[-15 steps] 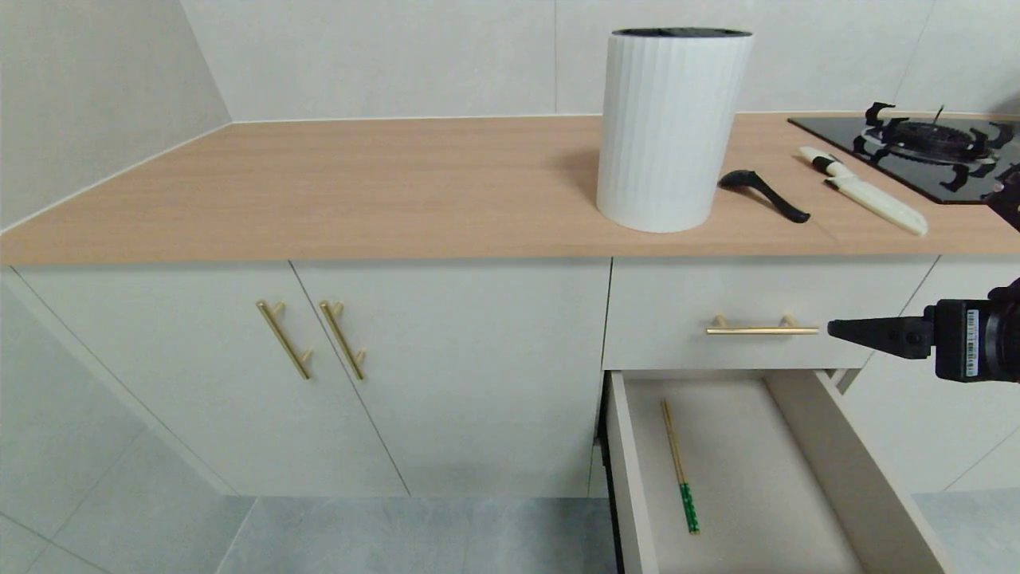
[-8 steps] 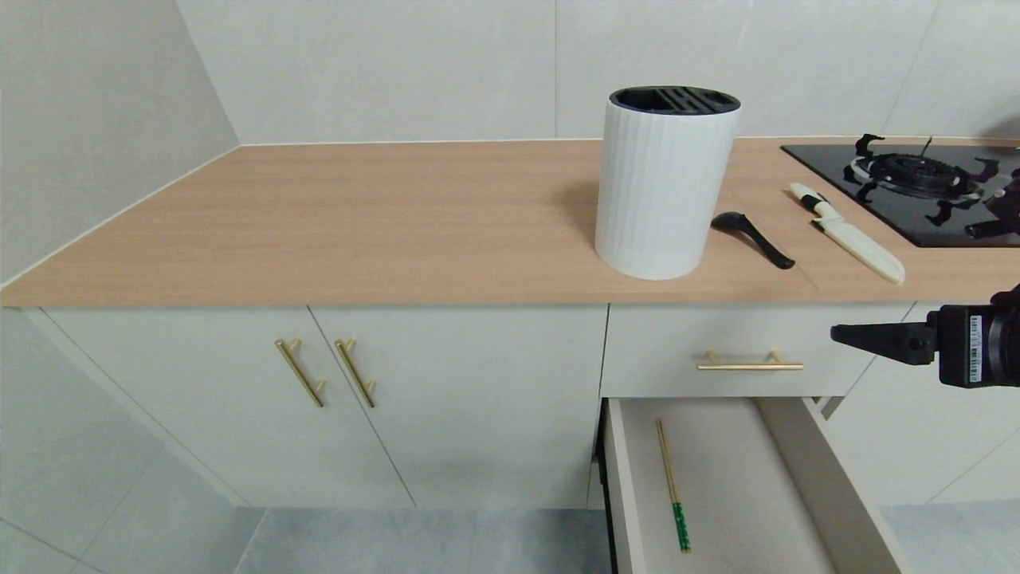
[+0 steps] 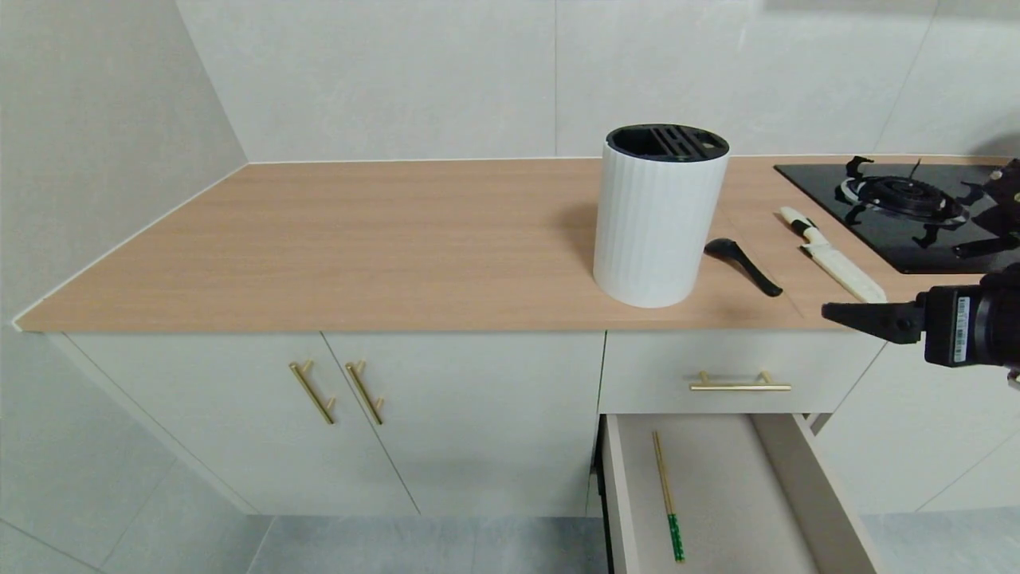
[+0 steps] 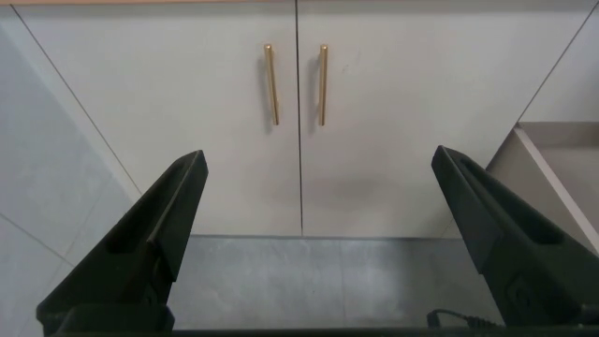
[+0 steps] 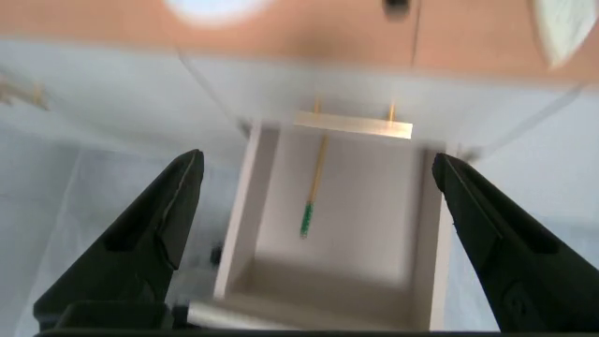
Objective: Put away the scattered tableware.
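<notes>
Tableware's split up at the moment. A black spoon and a cream-coloured knife are lying on the wooden tabletop. The spoon is just beside the tall white ribbed holder, and the knife is between the spoon and the black gas hob. Spoon and knife aren't touching. The chopsticks, the ones with green ends, are down in the open lower drawer, lying lengthwise near its left wall. The upper drawer above it is shut, gold handle across the front.

Right gripper hangs out in front of the tabletop's edge, near the knife's tip and above the right side of the lower drawer. Its fingers are spread wide with nothing between them, and its wrist view looks down on the drawer and chopsticks. Left gripper sits low, facing the two closed cabinet doors. Its fingers are spread apart too, holding nothing.
</notes>
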